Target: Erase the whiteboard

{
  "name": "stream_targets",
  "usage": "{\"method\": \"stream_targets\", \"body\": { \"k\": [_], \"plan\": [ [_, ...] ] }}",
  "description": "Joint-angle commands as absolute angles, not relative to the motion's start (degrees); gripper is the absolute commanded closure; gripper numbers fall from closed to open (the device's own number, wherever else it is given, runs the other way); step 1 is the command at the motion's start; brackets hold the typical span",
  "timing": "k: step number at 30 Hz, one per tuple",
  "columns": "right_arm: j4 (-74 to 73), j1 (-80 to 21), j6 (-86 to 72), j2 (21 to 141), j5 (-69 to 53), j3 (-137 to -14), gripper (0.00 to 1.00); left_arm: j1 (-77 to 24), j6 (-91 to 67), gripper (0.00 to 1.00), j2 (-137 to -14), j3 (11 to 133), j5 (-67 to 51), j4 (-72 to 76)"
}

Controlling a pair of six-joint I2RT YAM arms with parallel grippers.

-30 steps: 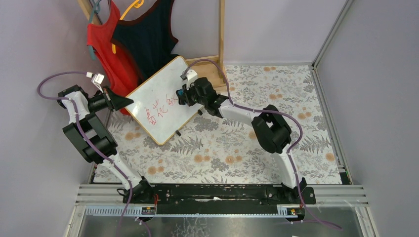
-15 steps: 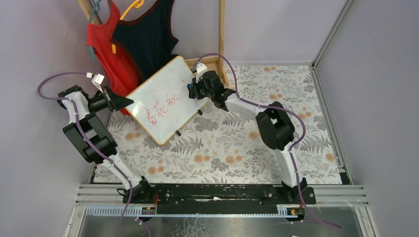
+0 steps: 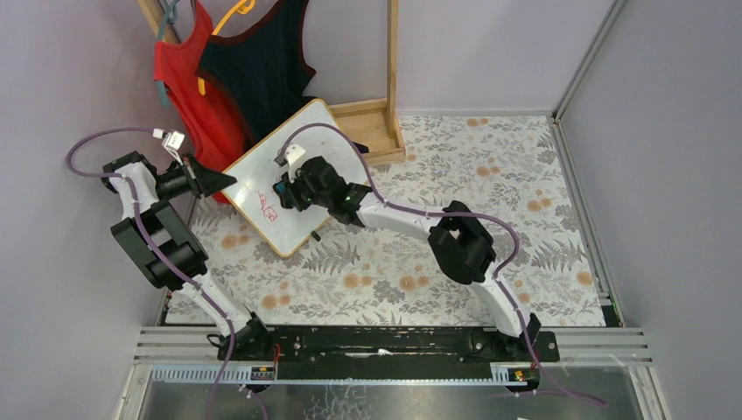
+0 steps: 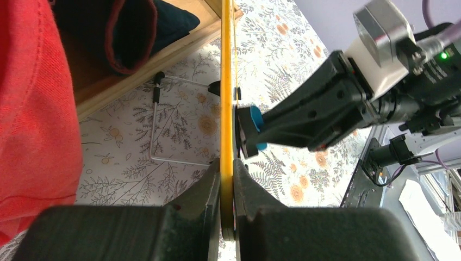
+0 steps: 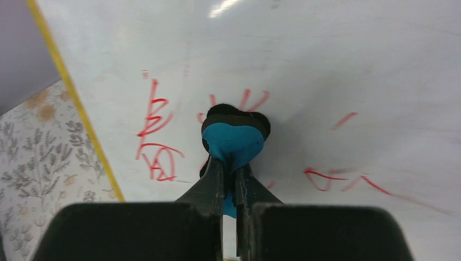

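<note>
Fingers (image 5: 213,182) of the right gripper (image 5: 231,168) are closed on a small blue eraser (image 5: 234,140), with its black pad pressed flat against the whiteboard (image 5: 353,65). The left gripper (image 4: 227,166) is clamped on the board's yellowish wooden edge. Board has a white face, light wood frame and rounded corners. It stands tilted at the table's far left on the floral tablecloth (image 3: 490,166), in front of a red top (image 3: 188,96) and a navy top (image 3: 258,70). Face carries red handwriting (image 5: 156,138) left of the eraser, near the frame. Fainter broken red strokes lie to the eraser's right. Upper area is plain white.
</note>
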State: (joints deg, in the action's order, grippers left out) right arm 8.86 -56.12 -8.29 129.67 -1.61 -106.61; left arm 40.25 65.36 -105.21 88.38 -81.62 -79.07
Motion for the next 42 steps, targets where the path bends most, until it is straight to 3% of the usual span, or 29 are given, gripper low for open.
{"method": "stream_targets", "body": {
  "k": [1, 24, 42],
  "plan": [
    [8.73, -57.66, -9.3, 132.34, -3.42, -109.99, 1.0, 39.3, 67.94, 1.0, -104.17, 87.01, -76.73, -77.7],
    [5.41, -41.98, -3.3, 133.0, 2.44, -111.36, 1.0, 39.29, 67.06, 1.0, -103.38, 87.58, -76.12, -77.7],
    [9.88, -42.39, -6.92, 128.43, 1.32, -103.38, 1.0, 39.22, 67.14, 1.0, -104.12, 87.36, -76.42, -77.76]
  ]
}}
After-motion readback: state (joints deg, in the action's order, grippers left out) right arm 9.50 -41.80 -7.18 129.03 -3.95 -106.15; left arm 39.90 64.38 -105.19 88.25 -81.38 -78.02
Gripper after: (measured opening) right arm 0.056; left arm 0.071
